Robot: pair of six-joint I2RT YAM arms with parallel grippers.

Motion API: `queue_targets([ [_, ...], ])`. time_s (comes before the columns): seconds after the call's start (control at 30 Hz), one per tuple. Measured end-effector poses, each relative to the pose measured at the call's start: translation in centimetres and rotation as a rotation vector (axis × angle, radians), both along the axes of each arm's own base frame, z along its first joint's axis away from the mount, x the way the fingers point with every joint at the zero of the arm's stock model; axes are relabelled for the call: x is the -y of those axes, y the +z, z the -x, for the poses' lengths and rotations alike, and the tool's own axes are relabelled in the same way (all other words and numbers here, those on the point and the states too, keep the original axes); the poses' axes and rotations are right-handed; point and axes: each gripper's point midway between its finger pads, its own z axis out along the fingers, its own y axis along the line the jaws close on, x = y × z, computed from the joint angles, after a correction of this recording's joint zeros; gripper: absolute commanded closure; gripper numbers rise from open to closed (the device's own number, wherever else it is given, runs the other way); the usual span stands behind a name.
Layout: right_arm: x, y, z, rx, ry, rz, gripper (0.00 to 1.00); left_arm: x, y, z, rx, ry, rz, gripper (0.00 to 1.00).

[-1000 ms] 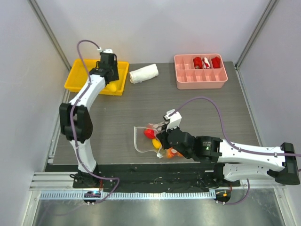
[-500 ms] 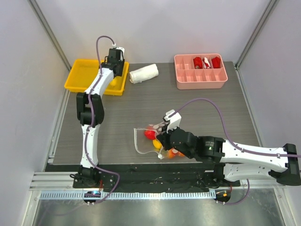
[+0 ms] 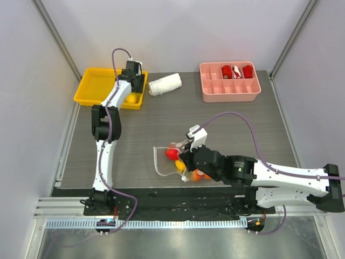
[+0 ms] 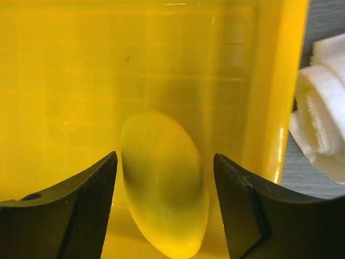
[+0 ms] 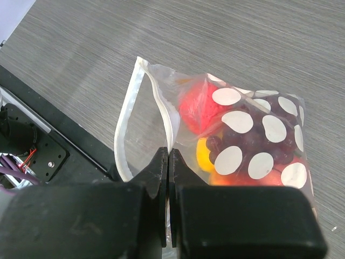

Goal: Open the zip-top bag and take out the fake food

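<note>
Limpness is expected of the clear white-dotted plastic zip-top bag at the near edge of the grey wood-grain table, clamped by its stiffer rim in the right gripper; the left gripper is seen open.

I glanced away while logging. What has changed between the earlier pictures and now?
The left arm's elbow swung right, and the left tool shifted toward the yellow bin's right end; its fingers stand clear of the yellow piece lying there, apparently released. Unchanged: right tool shut on the zip-top bag's rim, fruit inside.

Yellow fake food looks blurred; white cloth is cropped.
</note>
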Motion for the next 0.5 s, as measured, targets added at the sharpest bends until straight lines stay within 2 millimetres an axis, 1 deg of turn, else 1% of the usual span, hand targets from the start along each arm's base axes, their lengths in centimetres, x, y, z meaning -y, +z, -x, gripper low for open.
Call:
queue_targets([
  [0.07,-0.3,0.0,-0.1,-0.002,0.0,0.006,0.99,-0.5,-0.1,0.1,-0.001,0.047,0.027,0.21],
  [0.1,-0.5,0.0,-0.1,-0.002,0.0,0.008,0.98,-0.8,-0.1,0.4,-0.007,0.074,0.044,0.06],
  [0.17,-0.6,-0.1,-0.2,-0.003,0.0,0.012,0.98,-1.2,0.3,0.9,-0.018,0.123,0.077,0.02],
  [0.23,-0.8,-0.3,-0.2,-0.005,0.001,0.016,0.99,-1.6,1.4,1.8,-0.026,0.178,0.114,0.0],
  [0.27,-0.9,-0.3,-0.2,-0.005,0.001,0.017,0.99,-1.7,2.3,2.4,-0.03,0.212,0.146,0.01],
  [0.3,-0.9,-0.4,-0.2,-0.006,0.002,0.019,0.99,-1.8,3.4,3.0,-0.034,0.235,0.174,0.07],
  [0.37,-1.1,-0.6,-0.2,-0.008,0.002,0.019,0.99,-1.3,6.1,4.7,-0.027,0.277,0.26,0.14],
  [0.4,-1.2,-0.7,-0.2,-0.011,0.001,0.02,0.98,-1.1,7.5,6.2,-0.026,0.296,0.304,0.21],
  [0.43,-1.3,-0.8,-0.3,-0.014,0.0,0.02,0.99,-0.9,8.9,7.7,-0.022,0.307,0.339,0.23],
  [0.47,-1.4,-0.9,-0.2,-0.017,-0.001,0.018,0.99,-0.6,10.1,9.8,-0.011,0.32,0.395,0.25],
  [0.5,-1.5,-1.0,-0.2,-0.022,-0.001,0.019,0.99,0.0,11.1,12.5,-0.007,0.324,0.449,0.3],
])
